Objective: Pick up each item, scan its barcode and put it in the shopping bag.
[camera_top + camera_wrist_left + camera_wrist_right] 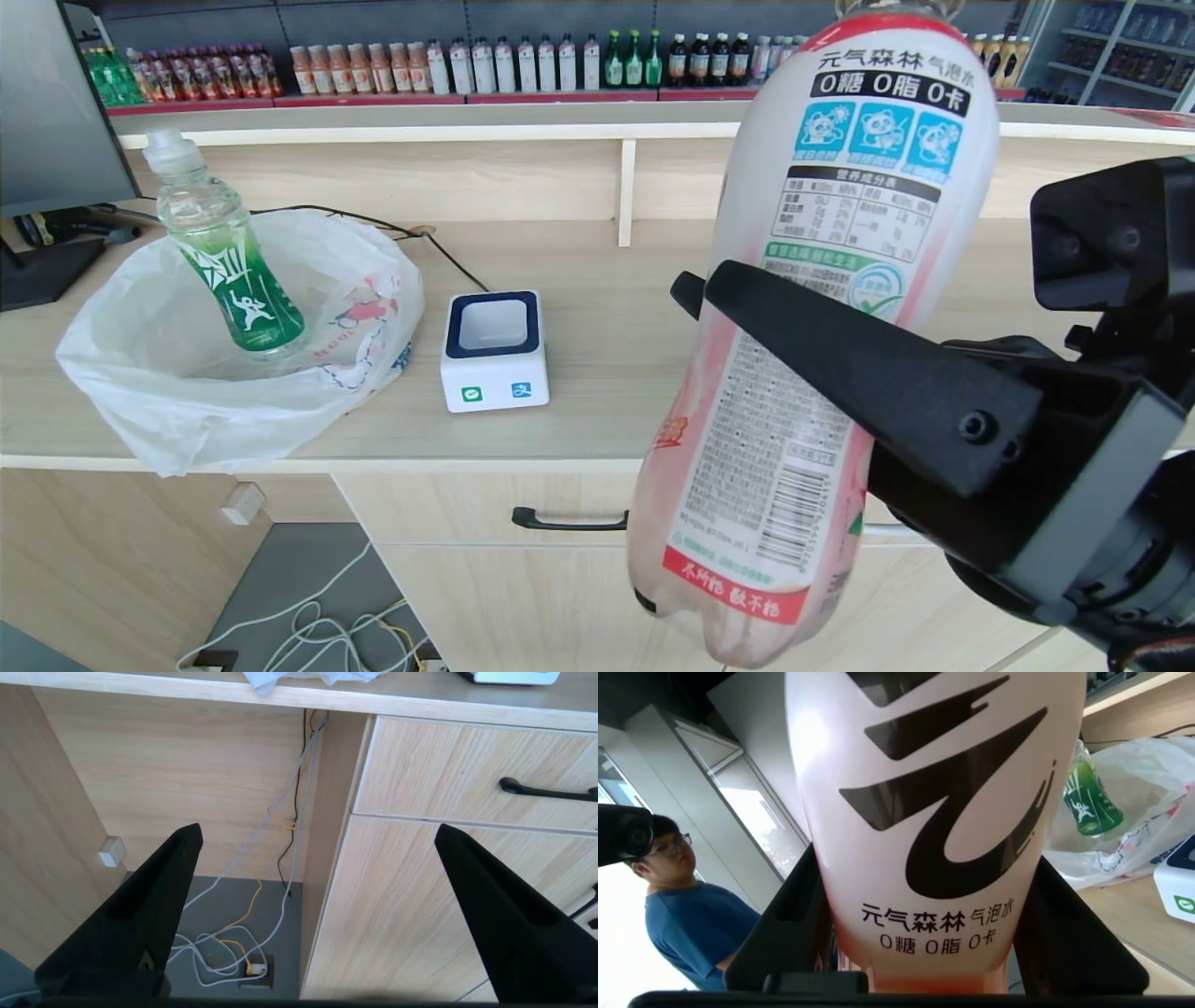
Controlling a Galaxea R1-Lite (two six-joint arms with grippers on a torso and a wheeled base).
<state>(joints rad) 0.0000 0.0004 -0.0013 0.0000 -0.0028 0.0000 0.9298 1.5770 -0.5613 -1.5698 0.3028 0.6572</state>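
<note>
Well above the bench [607, 392], to the robot's right, the right pincer [709, 294] is gripping the pink bottle [840, 233] at mid-body, fingers closed on both sides of it. The bottle is hanging nearly upright, cap up, base tilting slightly toward the robot's left. It is being held high and apart from all other items, prob. to leave room for turning it before the scan.

The barcode [794, 518] is sitting low on the label and facing the head camera, not the scanner [495, 350]. The scanner is resting on the bench with its window facing up, so the bottle is likely needing a tilt to present the code downward.

Bottle appearance: pale pink plastic, waisted shape, white label w/ print, red band near the base, large dark logo on the opposite side.

The shopping bag [140, 373] is lying open just beside the scanner, w/ a green bottle [229, 257] standing in it.

The left pincer [318, 835] is hanging wide open and empty, below bench level.
</note>
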